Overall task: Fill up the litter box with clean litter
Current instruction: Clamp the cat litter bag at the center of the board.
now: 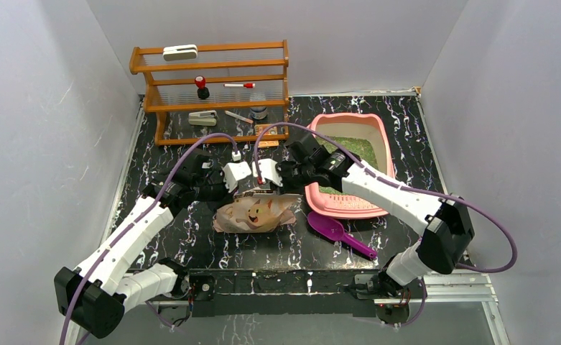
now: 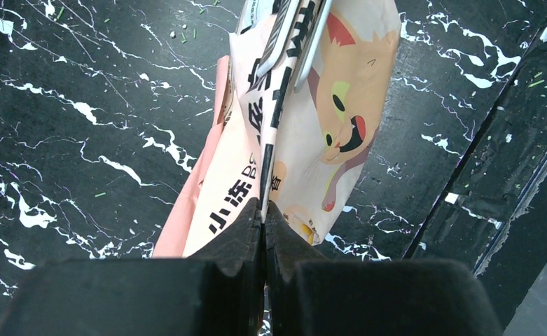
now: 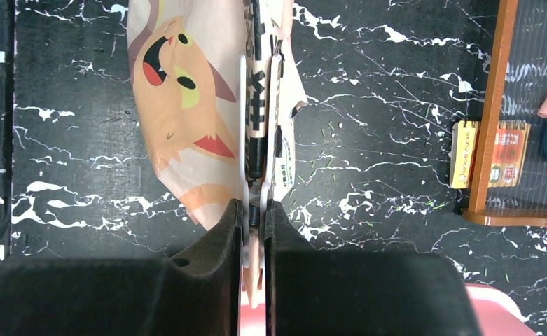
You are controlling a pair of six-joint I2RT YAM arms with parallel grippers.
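At the middle of the black marbled table (image 1: 191,237), both arms are meeting over the beige cat-printed litter bag (image 1: 256,213) and holding it up by its top edge so that it is hanging between them. The left gripper (image 2: 263,210) is pinching the bag's folded seam with its fingers pressed fully together, probably to steady the bag while the other arm works. The right gripper (image 3: 255,210) is sitting nearly closed around the hinge end of the white sealing clip (image 3: 243,126), which is running along the bag's mouth. It looks like a grip on the clip, though the gap is too narrow to be sure. With the clip on, nothing can be poured yet. The clean litter (image 1: 356,147) is lying as a green layer in the far part of the pink litter box (image 1: 349,118), to the right of both grippers, near the bag but apart from it (a few stray granules are dotting the table). A purple scoop (image 1: 327,228) is resting just beside the box's near edge.
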